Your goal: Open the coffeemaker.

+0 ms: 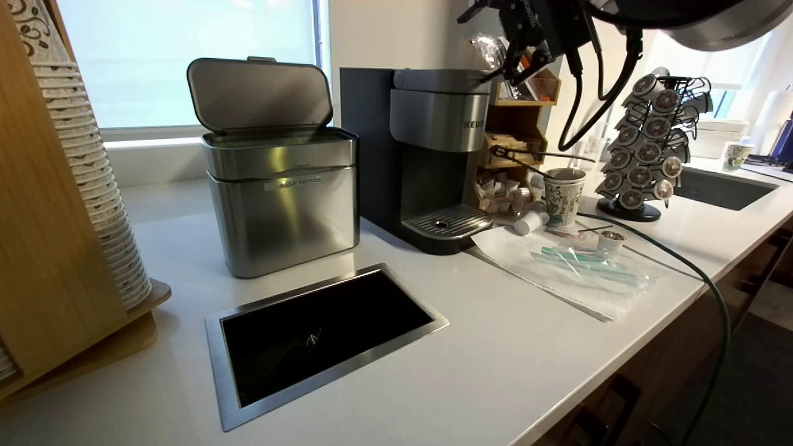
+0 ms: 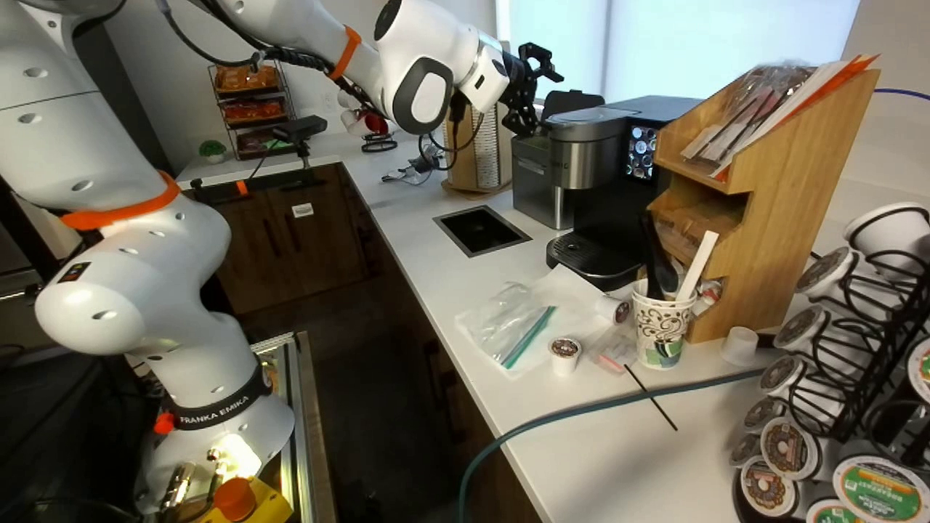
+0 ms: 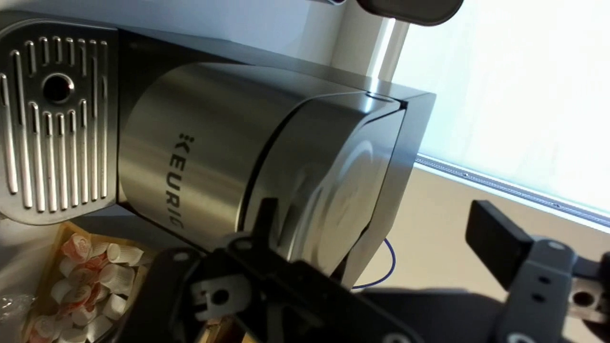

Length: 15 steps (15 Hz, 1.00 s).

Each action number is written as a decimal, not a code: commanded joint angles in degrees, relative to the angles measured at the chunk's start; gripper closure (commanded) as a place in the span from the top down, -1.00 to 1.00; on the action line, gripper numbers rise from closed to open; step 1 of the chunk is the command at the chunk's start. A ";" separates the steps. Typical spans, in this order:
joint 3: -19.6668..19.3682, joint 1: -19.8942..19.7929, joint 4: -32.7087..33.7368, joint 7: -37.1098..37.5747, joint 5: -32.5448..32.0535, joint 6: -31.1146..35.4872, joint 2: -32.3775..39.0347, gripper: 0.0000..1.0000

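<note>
Racked pods (image 2: 790,447) nearest; organizer (image 2: 806,218) and bin (image 1: 288,226) flank coffeemaker (image 1: 433,121).

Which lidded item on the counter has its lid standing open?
The boxy steel bin beside the coffeemaker: its grey lid stands raised, whereas the coffeemaker's own lid is down.

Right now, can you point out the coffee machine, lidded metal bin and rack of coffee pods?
Coffee machine (image 3: 217,138): in the wrist view, on its steel front.
Metal bin (image 1: 286,220): in an exterior view, on its front wall.
Pod rack (image 1: 630,214): in an exterior view, on its black base.
</note>
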 commanded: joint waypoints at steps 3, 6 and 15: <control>3.61 -3.79 1.77 -2.03 -0.13 3.62 0.23 1.00; 5.14 -5.26 3.38 -5.09 -0.04 6.40 -0.25 1.00; 10.51 -12.29 4.60 -18.44 3.59 -1.33 -7.84 1.00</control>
